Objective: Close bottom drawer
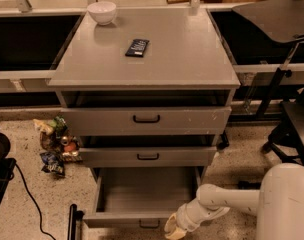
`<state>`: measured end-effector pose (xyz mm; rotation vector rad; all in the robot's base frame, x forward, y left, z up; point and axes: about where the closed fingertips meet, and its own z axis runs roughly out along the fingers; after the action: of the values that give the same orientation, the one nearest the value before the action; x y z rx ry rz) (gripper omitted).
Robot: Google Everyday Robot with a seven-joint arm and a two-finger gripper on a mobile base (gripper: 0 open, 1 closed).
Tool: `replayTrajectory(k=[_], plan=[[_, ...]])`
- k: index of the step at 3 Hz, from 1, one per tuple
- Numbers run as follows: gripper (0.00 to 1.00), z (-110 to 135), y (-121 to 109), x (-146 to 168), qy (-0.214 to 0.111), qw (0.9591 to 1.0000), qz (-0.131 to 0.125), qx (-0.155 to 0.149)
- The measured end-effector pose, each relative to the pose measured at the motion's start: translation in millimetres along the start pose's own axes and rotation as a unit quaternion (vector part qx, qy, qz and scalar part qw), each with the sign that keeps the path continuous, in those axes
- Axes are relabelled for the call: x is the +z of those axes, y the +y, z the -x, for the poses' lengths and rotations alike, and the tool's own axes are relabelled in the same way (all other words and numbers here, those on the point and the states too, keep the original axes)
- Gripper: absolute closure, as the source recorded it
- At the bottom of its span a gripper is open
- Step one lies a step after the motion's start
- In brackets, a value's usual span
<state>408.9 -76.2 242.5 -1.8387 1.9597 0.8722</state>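
Fingers (173, 232): can't tell if wide or narrow, they're cut off at the bottom of the view. Gripper (174, 231) is low down in front of the cabinet (192, 69), by the R end of the bottom drawer (147, 194) front. It's right at that front, but can't tell if it's touching. White arm (227, 200) comes in from the cabinet's R side, low, near the floor.

Bottom drawer is the lowest of 3 in the cabinet & is pulled far out. You can see down inside it: a plain grey box. It has a small black handle on its low front.

Mid drawer (148, 156) & top drawer (147, 119) sit above it, each w/ a black handle & a dark gap over its front.

On top of the cabinet: white bowl (102, 11) at the back L corner, flat black pack (137, 47) near the middle.

On the floor L of the cabinet: a heap of snack bags (54, 144) & a black cable (27, 194). R of the cabinet: a dark chair (297, 124).
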Motion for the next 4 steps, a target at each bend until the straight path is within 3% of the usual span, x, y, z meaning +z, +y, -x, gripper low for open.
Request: replayTrajectory(k=[1, 2, 3, 4], plan=[[0.89, -27.3, -8.7, 24.3, 0.008, 0.9999, 0.006, 0.013], [0.85, -48.9, -27.8, 38.0, 0.016, 0.9993, -0.008, 0.034], [0.61, -58.3, -48.2, 38.6, 0.021, 0.9985, -0.032, 0.039], [0.38, -59.1, -49.9, 37.7, 0.022, 0.9983, -0.036, 0.040]])
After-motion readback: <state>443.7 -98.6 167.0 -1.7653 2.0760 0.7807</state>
